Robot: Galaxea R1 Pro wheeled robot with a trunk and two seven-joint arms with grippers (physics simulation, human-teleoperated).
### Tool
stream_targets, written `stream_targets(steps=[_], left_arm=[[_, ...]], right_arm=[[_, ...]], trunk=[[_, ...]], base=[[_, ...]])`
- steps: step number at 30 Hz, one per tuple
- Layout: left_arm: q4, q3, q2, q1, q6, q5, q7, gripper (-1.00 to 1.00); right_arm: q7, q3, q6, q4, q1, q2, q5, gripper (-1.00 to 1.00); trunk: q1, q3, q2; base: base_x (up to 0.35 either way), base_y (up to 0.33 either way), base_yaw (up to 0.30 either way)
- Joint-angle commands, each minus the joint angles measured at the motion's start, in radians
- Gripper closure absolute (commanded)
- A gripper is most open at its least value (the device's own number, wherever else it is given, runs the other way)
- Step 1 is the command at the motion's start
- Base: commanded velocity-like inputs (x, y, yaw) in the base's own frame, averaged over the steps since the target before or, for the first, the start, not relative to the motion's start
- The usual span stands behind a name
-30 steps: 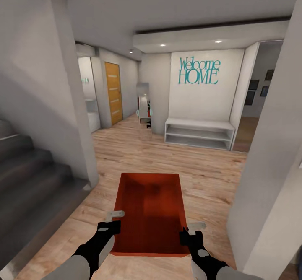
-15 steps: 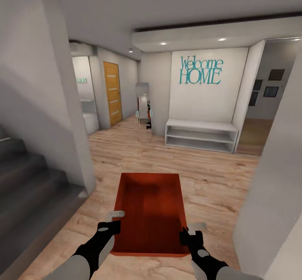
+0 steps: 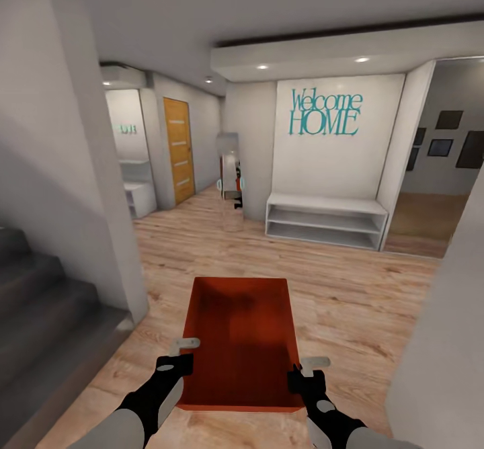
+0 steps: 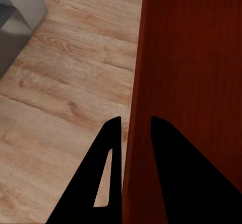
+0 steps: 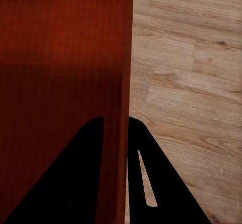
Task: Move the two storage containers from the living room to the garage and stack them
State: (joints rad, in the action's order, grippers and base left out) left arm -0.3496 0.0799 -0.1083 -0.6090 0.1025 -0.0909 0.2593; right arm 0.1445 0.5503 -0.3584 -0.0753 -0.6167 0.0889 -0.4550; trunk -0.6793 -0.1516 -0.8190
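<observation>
Container [image 3: 242,341] walls sit pinched between my fingers on both sides: in the left wrist view the two dark fingers [image 4: 113,148] straddle the thin orange-red side wall [image 4: 132,133], one inside and one outside, clamped against it. The right wrist view reads the same, with fingers [image 5: 93,143] either side of the opposite wall. So my left gripper [image 3: 176,361] and right gripper [image 3: 304,376] are each clenched on a long edge of the tray, near its close end, holding it level out in front of my trunk, above the wood-plank floor [image 3: 349,301].

I judge this to be the carrying leg: one tray in hand, the garage not yet reached. I see nothing inside the tray, just its bare bottom, and I cannot tell from these views whether a second tray is nested under it.

Ahead is an entry hall: a white shelf bench [image 3: 326,220] under the "Welcome HOME" lettering [image 3: 325,113], an orange slatted door [image 3: 178,150] down the corridor to the left, grey stairs [image 3: 47,328] at my left side. The next move calls for steering the base clear of the wall corners while keeping both grips even, so the thin walls don't twist or slip.
</observation>
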Motion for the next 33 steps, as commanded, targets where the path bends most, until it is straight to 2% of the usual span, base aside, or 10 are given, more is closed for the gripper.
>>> stream_targets(steps=[1,33], left_arm=[[-0.002,0.006,0.001,0.0,0.008,0.005,0.017,1.0],[-0.002,0.006,0.001,0.0,0.008,0.005,0.017,1.0]], right_arm=[[0.01,-0.02,-0.009,0.002,-0.002,0.0,-0.022,1.0],[0.01,-0.02,-0.01,0.002,-0.002,0.0,-0.022,1.0]], trunk=[[-0.001,-0.001,-0.001],[-0.001,-0.001,-0.001]], base=[[0.321,0.0,0.0],[0.321,0.0,0.0]])
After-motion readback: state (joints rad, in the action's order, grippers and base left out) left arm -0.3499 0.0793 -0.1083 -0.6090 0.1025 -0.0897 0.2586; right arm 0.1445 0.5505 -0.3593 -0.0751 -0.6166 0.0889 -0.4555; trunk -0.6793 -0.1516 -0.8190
